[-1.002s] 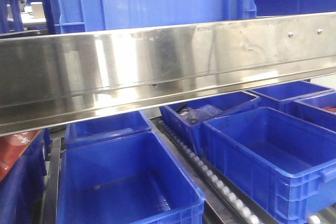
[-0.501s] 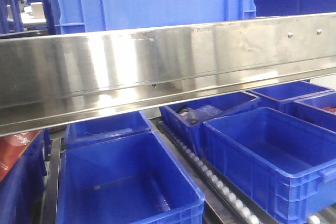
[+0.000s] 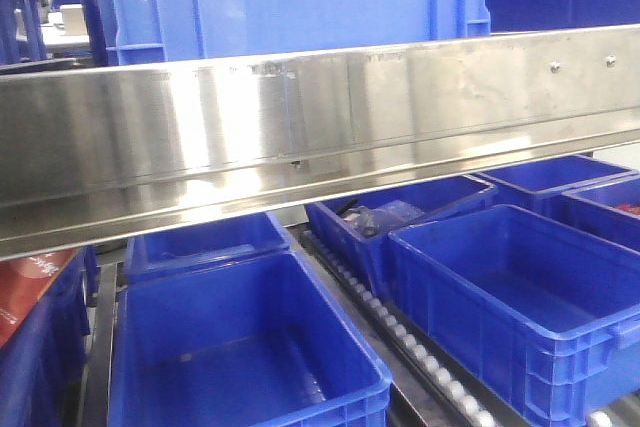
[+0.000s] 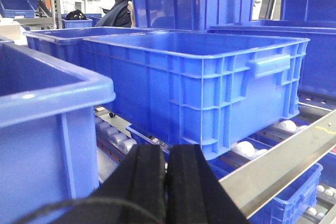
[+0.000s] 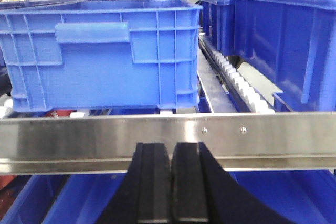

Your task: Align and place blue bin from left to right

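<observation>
Behind the steel rail point(image 5: 168, 135), on the roller shelf point(image 5: 233, 80), we see the blue bin point(image 5: 105, 56): light-blue plastic, ribbed walls, a handle lip (one such bin faces us). Our left gripper point(image 4: 166, 182) and right gripper point(image 5: 170, 182) have jaws pressed together, holding nothing, both short of the bin.

Bin point(image 5: 105, 51): moulded plastic, smooth ribbed walls, slight sheen. Rail point(image 3: 320, 137): brushed stainless metal, glossy (faint scuffs). Rollers point(image 5: 236, 80): white plastic. Gripper pads point(image 4: 144, 182): matt black foam-like.
</observation>
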`<state>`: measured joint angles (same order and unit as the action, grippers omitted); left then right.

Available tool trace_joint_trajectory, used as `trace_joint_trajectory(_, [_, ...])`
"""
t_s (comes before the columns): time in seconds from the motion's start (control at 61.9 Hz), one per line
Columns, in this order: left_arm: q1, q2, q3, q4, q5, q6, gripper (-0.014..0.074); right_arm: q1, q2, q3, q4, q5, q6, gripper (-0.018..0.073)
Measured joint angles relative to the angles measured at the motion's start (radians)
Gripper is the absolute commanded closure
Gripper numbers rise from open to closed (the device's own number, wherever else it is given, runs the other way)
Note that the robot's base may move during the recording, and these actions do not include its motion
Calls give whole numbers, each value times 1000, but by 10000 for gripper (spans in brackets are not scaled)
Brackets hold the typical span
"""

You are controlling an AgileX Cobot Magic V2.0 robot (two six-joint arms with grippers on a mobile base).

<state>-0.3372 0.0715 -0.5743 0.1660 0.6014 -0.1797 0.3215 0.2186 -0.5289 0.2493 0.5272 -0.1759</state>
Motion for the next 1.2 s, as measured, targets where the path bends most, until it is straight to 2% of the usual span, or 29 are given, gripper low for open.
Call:
trace_joint_trajectory(0.662, [2,0,2,0,0,2,595,0,-1,9,0,-12,0,638])
trace_joint_trajectory(0.743, [42,-2,4,-3,0,2,595,0,-1,9,0,-12,0,638])
trace_joint_trajectory(0.856, [137,-21,36,-3,-26,15,595,0,-1,9,0,-12,0,638])
trace_joint_trajectory(1.002, [237,-65,191,-29,-139,44,595,0,-1,9,0,-12,0,638])
trace_joint_trajectory(1.195, [300,-67,428,-63,-340,66,595,0,-2,9,0,-14,0,638])
